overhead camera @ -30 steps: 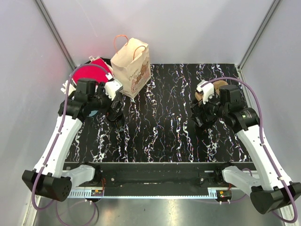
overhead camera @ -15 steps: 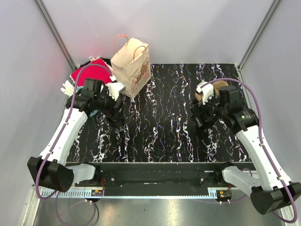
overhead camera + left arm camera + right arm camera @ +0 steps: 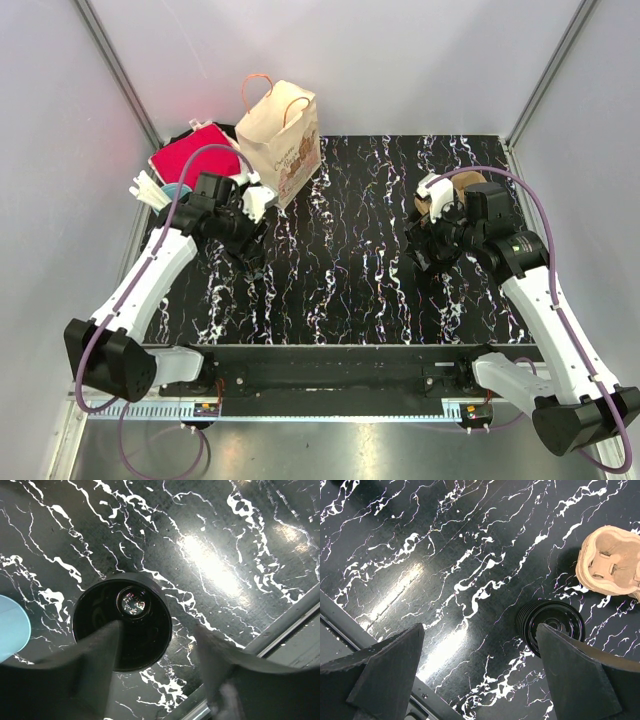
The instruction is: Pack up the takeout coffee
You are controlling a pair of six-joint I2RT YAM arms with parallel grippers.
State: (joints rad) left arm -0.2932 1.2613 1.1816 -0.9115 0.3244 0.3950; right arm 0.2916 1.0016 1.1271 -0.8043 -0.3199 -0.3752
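Black, white-veined bench (image 3: 340, 270), grey walls.

Top view: paper bag (image 3: 282, 140) upright at back left, mouth up to receive cups; its print is too small to read.

Left wrist: left pincer (image 3: 159, 652) part-open astride black cup (image 3: 122, 621), one finger overlapping the rim, the other clear (nothing gripped yet).

Right wrist: right pincer (image 3: 480, 672) wide, empty, over stack of black lids just beside cardboard carrier (image 3: 611, 562), probably poised for pickup; no lettering legible.
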